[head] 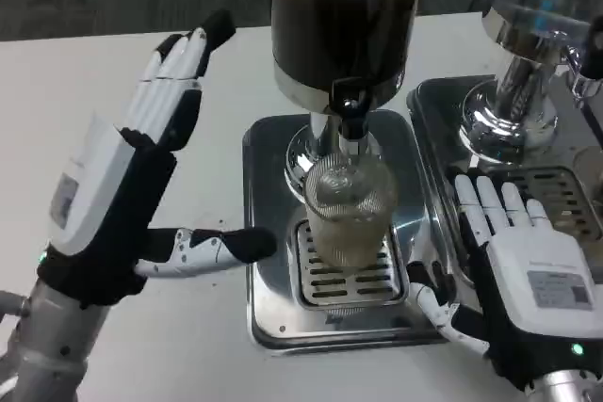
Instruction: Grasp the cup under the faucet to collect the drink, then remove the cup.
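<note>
Cup (350,214) stands under the faucet (350,124) — left hand (141,185) and right hand (513,251) both spread, empty.

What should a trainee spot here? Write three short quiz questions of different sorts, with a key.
1. True or false: the left hand is gripping the cup.
2. Where does the cup stand?
A. on the bare white table
B. on the slotted drip grate under the faucet
C. in the right hand
3. Fill in: the right hand lies palm down with its fingers reaching onto the ____ dispenser's tray.

Key
1. False: its fingers are spread, apart from the cup.
2. B
3. Neighbouring, the one to the right in the picture.
</note>
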`<state>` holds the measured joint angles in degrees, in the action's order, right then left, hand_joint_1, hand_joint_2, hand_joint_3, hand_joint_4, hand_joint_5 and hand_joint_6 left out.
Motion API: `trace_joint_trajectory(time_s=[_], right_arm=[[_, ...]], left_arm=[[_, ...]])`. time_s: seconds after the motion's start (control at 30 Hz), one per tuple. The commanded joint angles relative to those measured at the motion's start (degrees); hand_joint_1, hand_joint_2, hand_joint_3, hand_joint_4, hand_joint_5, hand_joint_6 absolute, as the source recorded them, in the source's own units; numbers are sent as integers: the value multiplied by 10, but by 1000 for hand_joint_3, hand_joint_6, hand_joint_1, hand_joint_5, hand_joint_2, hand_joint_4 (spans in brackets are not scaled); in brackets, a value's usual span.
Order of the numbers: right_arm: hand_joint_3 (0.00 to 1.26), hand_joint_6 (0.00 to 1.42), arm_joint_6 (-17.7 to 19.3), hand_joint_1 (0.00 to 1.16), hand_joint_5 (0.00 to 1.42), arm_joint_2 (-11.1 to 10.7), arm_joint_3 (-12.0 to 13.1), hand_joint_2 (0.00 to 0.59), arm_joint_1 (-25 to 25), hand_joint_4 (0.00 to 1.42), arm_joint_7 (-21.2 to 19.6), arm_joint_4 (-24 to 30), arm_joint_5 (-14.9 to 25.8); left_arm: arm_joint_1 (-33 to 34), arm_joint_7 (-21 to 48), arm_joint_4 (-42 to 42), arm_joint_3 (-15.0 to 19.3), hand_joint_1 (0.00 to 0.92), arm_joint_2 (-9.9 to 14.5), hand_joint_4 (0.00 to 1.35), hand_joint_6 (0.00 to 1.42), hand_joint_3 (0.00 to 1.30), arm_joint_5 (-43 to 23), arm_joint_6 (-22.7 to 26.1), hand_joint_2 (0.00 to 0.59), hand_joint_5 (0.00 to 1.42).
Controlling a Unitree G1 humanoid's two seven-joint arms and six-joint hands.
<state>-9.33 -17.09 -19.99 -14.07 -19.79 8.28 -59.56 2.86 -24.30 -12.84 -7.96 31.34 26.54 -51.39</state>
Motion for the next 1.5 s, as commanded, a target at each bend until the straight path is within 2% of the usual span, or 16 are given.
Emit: trace_joint_trajectory(time_s=[0.03, 0.23, 0.47, 0.7, 1.03, 1.37, 1.5], right_arm=[[0, 34, -2, 342, 0, 2, -3, 385, 1, 0, -1, -4, -4], [0, 34, -10, 346, 0, 9, -6, 385, -5, 0, -7, -1, -8], [0, 34, -19, 348, 0, 20, -12, 389, -10, 0, -12, 3, -17], [0, 34, -25, 353, 0, 27, -9, 396, -19, 0, -18, 6, -19], [0, 41, -21, 359, 0, 27, -9, 400, -18, 0, -17, 4, -17], [0, 47, -19, 362, 0, 29, -9, 401, -14, 0, -16, -3, -11], [0, 48, -19, 363, 0, 30, -8, 401, -13, 0, -17, -4, -10]], left_arm=[[18, 60, -7, -6, 0, -8, 0, 0, 0, -29, -34, 62, 23], [77, 142, -76, -31, 0, -40, 0, 0, 0, -76, -63, 80, 25], [123, 212, -164, -39, 0, -88, 0, 15, 0, -137, -75, 95, 63], [150, 277, -220, -36, 0, -122, 0, 71, 34, -193, -87, 110, 117], [124, 319, -198, -29, 0, -136, 3, 133, 101, -200, -116, 120, 176], [105, 323, -178, -18, 0, -133, 25, 153, 124, -168, -133, 124, 200], [100, 312, -171, -8, 0, -127, 35, 169, 135, -124, -146, 128, 217]])
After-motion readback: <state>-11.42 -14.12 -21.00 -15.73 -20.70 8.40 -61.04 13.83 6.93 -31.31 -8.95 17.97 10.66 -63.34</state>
